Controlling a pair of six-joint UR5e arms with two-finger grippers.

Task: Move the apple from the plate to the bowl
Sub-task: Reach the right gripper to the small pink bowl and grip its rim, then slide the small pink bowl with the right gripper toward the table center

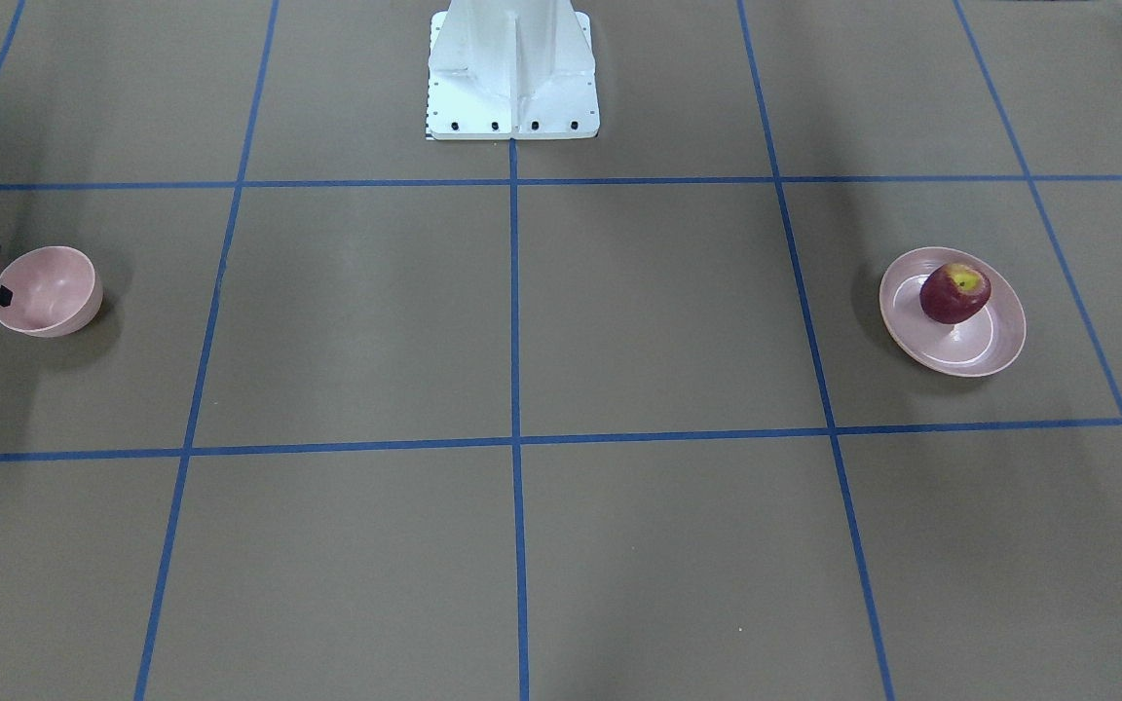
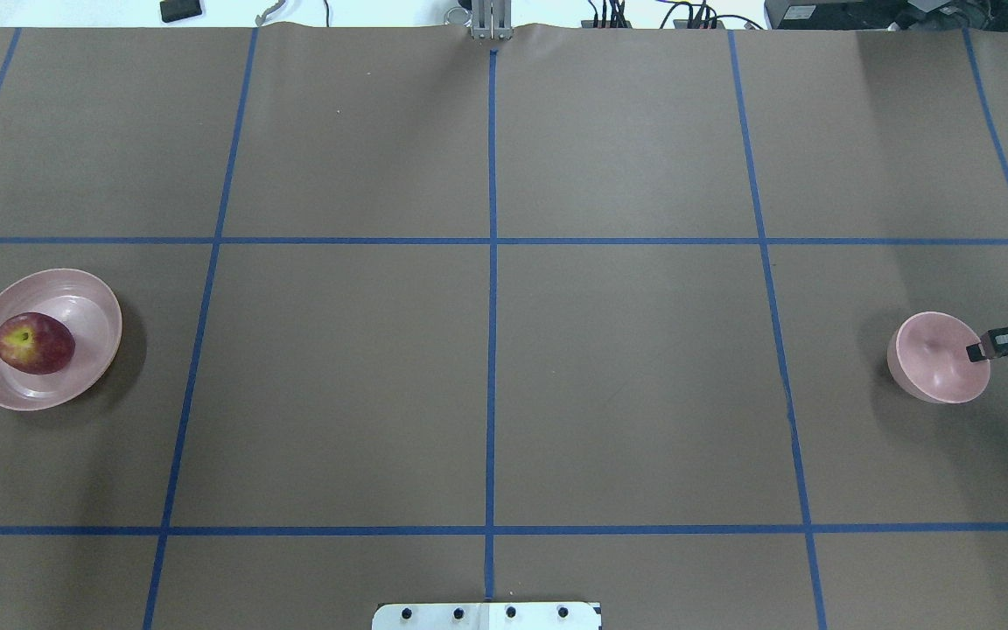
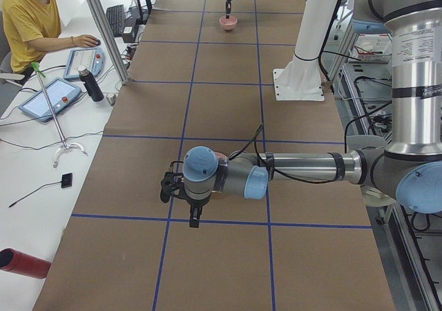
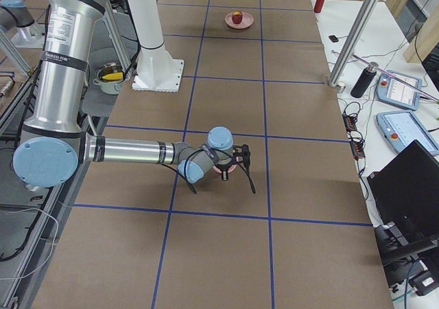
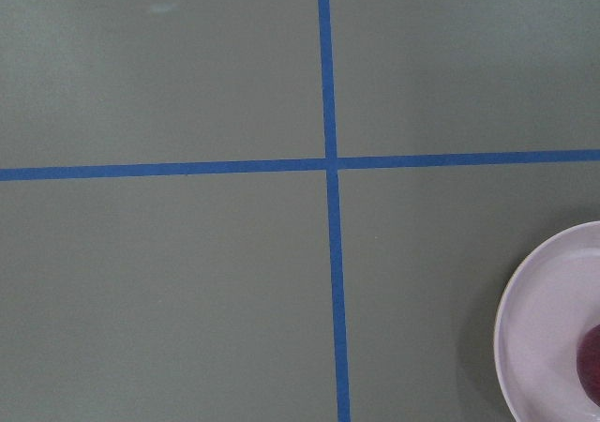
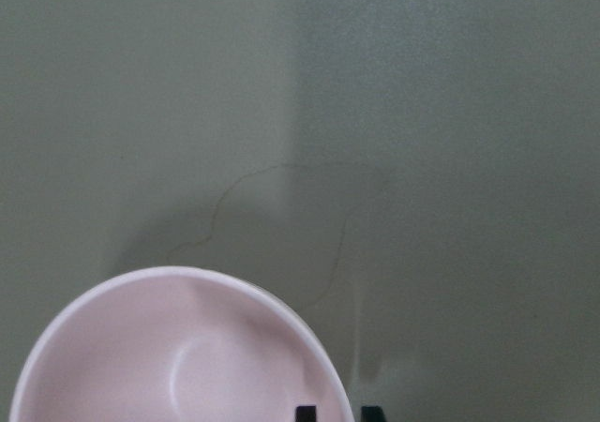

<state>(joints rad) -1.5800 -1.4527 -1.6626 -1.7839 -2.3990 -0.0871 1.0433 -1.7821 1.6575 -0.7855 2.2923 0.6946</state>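
Note:
The dark red apple (image 1: 954, 293) lies on the pale pink plate (image 1: 994, 341) at the table's left end, and also shows in the overhead view (image 2: 34, 343). The plate's edge (image 5: 539, 319) and a sliver of the apple (image 5: 592, 361) show in the left wrist view. The small pink bowl (image 2: 937, 357) sits tilted at the right end. My right gripper (image 2: 978, 352) has its fingertips (image 6: 305, 413) close together on either side of the bowl's rim (image 6: 187, 277). My left gripper (image 3: 195, 218) hangs above the table near the plate; I cannot tell whether it is open or shut.
The white robot base (image 1: 512, 78) stands at the table's middle back edge. Blue tape lines (image 2: 492, 262) divide the brown table. A seated operator (image 3: 27, 21), tablets and a bottle are on a side bench beyond the far edge.

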